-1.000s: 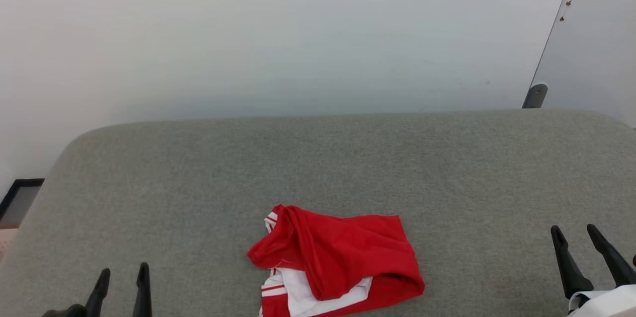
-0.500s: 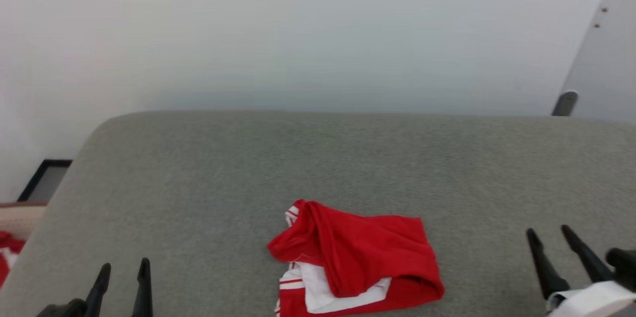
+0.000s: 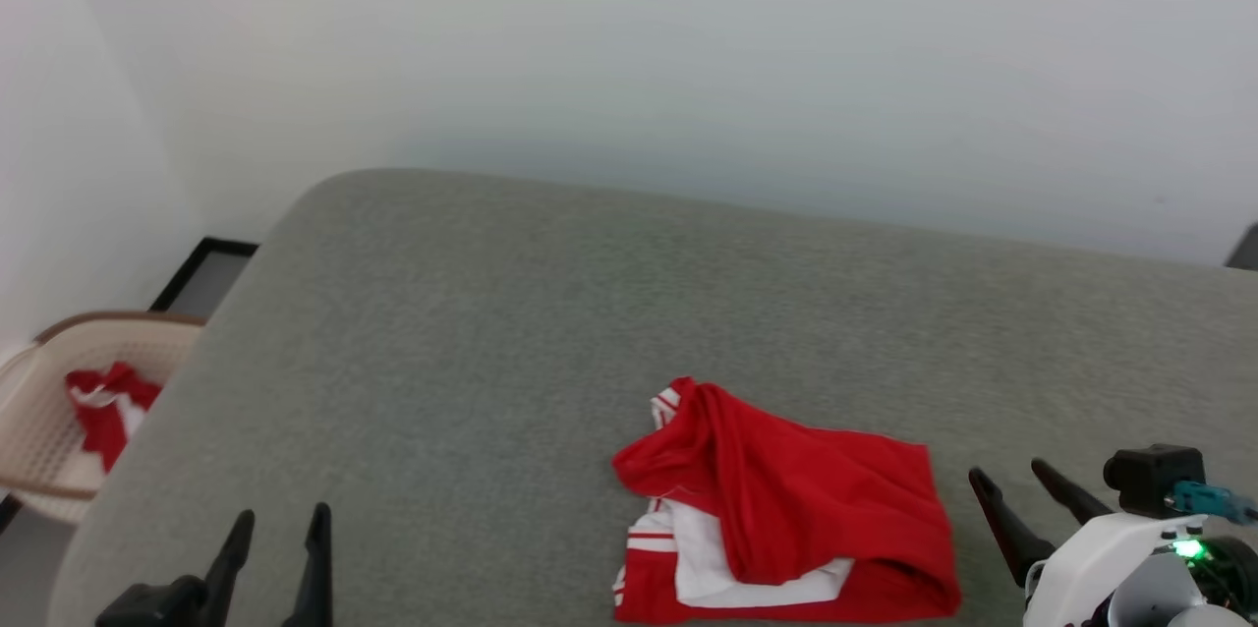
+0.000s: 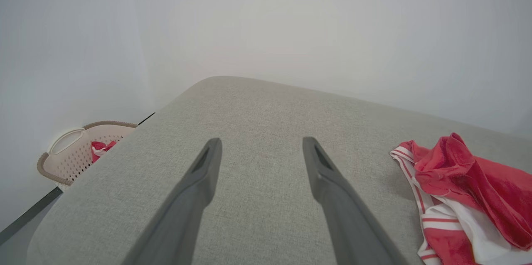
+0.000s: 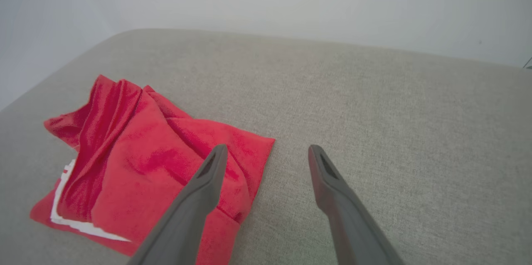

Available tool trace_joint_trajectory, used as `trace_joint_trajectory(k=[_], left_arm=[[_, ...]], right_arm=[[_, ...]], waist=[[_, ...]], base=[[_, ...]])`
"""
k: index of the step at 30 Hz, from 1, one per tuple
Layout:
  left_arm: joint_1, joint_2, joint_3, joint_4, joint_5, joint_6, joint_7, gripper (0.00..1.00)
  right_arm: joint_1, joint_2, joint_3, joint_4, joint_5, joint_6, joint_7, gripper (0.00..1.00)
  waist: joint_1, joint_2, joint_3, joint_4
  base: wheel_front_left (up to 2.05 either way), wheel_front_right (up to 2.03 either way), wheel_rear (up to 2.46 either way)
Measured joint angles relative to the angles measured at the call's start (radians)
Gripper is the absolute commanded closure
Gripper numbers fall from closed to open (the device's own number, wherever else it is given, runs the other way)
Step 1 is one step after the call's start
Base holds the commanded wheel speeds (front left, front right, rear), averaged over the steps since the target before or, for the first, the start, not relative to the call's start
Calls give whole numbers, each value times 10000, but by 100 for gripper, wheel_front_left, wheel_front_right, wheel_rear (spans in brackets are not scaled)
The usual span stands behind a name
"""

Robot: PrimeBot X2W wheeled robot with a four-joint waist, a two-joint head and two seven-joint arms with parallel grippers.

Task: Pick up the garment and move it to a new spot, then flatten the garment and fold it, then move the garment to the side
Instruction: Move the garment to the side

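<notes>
1. My left gripper (image 3: 278, 534) was wide open with nothing between its fingers, poised over bare grey cushion (image 3: 541, 332); my wrist view showed the same gap (image 4: 262, 142).
2. My right gripper (image 3: 1004, 470) was also spread open and empty, fingers pointing away from me. In its own wrist view (image 5: 268, 148) its left finger crossed in front of the shirt's near corner, though I could not tell whether it touched the cloth.
3. The shirt (image 3: 786, 509) lay crumpled and roughly folded on the cushion just to the left of my right gripper, and well off to the right of my left one.
4. It was mostly red, with a white part and red-and-white striped trim showing at the end nearer my left gripper (image 4: 465, 182). From the right wrist (image 5: 141, 165) I saw mainly rumpled red folds and a thin white edge. I could make out no lettering on it.
5. Ahead of both grippers the cushion ran on bare to its rounded far edge.
6. Out to the left of my left gripper, past the cushion's side edge and lower down, stood a beige basket (image 3: 34, 450) with holes in its wall (image 4: 66, 161).
7. A smaller red-and-white cloth (image 3: 103, 406) sat bunched inside that basket (image 4: 99, 148).
8. Beyond the basket a dark frame (image 3: 201, 273) lay at the foot of the pale wall (image 3: 639, 47), which rose behind everything.
</notes>
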Motion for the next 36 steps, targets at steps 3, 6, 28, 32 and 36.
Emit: trace_joint_trajectory(k=[3,6,28,32,36], left_arm=[[-37,-42,-96,29,19,-4,4,0],[-83,-138,-236,84,40,-6,15,0],[-1034,-635,-667,911,-23,-284,-297,0],[-1059,-648,-625,1014,-36,-318,-351,0],[-1063,-639,-543,1093,-40,-316,-403,0]], right_arm=[[-165,-27,138,355,167,2,662,0],[-347,-38,173,731,449,0,1384,0],[-1974,232,144,2226,1287,2,5538,100],[-2065,180,330,2121,1312,4,5591,100],[-2180,-44,662,1810,1300,6,5580,100]], waist=[[0,0,52,277],[0,0,109,518],[0,0,1111,1450],[0,0,1189,1478],[1,1,1198,1383]], base=[[0,0,0],[0,0,0],[0,0,0],[0,0,0],[0,0,0]])
